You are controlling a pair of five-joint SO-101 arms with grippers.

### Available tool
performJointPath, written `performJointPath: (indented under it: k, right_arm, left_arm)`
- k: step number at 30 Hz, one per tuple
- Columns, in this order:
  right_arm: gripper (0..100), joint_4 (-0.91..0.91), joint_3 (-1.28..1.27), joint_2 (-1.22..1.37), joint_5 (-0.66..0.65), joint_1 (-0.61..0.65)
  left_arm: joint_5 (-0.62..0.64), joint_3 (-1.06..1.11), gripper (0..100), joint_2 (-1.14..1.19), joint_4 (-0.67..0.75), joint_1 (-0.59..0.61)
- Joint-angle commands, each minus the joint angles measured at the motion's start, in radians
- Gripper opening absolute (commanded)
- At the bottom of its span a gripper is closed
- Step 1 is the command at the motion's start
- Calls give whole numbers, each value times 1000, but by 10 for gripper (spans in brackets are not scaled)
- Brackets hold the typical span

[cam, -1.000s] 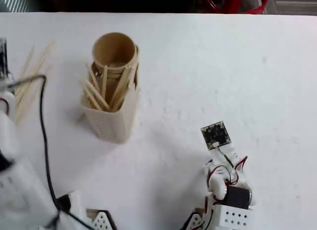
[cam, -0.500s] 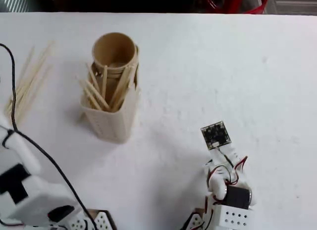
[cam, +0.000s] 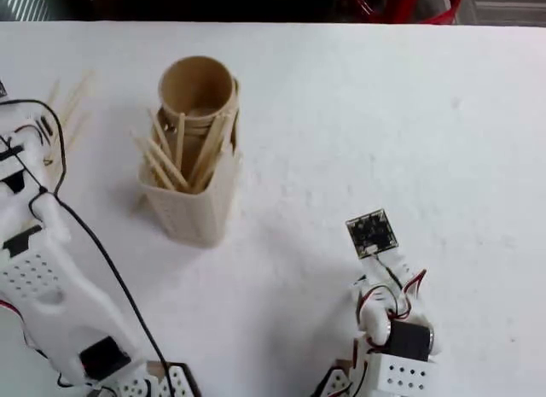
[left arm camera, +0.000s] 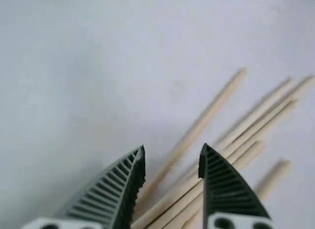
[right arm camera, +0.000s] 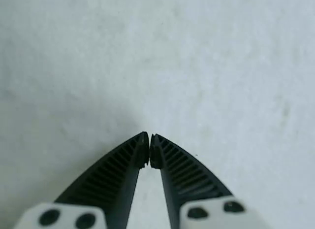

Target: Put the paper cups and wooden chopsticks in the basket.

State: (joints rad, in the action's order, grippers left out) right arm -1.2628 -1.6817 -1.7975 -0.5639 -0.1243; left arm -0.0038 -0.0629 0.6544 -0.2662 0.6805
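A cream basket stands left of the table's middle. It holds a tan paper cup and several wooden chopsticks leaning on its rim. More loose chopsticks lie on the table at the far left, partly under the left arm. In the left wrist view my left gripper is open just above those chopsticks, its fingertips astride them. My right gripper is shut over bare white table; that arm sits at the bottom right.
The white table stretches bare to the right of the basket. A black cable runs along the left arm. Beyond the table's far edge the room is dark, with a red frame.
The left arm has swung in from the left edge and stretched out over the loose chopsticks. The right arm has kept still.
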Motion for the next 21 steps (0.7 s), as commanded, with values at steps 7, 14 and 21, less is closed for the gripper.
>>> performJointPath:
  k: [7,14,21]
  right_arm:
    - [19,16,-9,-7,-3,-4]
    - [19,16,-9,-7,-3,-4]
    - [19,16,-9,-7,-3,-4]
  left_arm:
    - [15,-241,131,168,18,16]
    - [15,-494,131,371,-195,33]
    - [-80,-655,131,444,-457,21]
